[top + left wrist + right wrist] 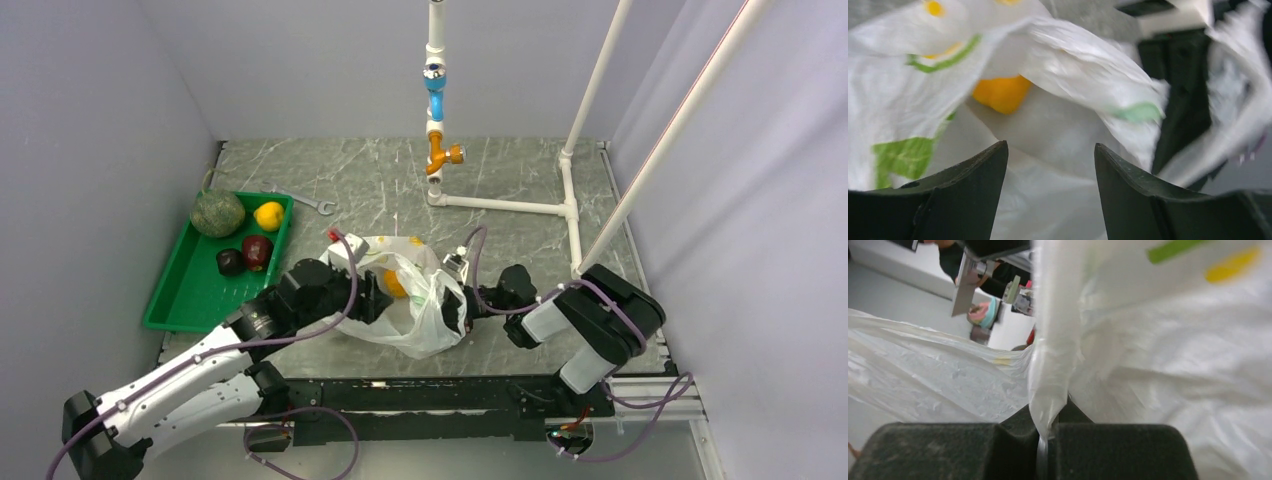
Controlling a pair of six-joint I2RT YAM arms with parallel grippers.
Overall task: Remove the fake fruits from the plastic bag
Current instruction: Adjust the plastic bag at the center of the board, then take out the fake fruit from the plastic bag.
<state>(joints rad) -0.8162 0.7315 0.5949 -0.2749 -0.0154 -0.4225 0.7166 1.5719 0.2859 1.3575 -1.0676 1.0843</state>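
Right gripper [1048,434] pinching plastic bag [1158,365]; left gripper [1050,149] wide, orange fruit [1000,93] just ahead.

Both arms have white shells and chunky black joints, the left arm [190,378] and the right arm [598,322] alike, with thin purple cables [290,338] along them. The left pincer [1050,155] has smooth black wedge fingers; the right pincer [1045,437] looks grainier.
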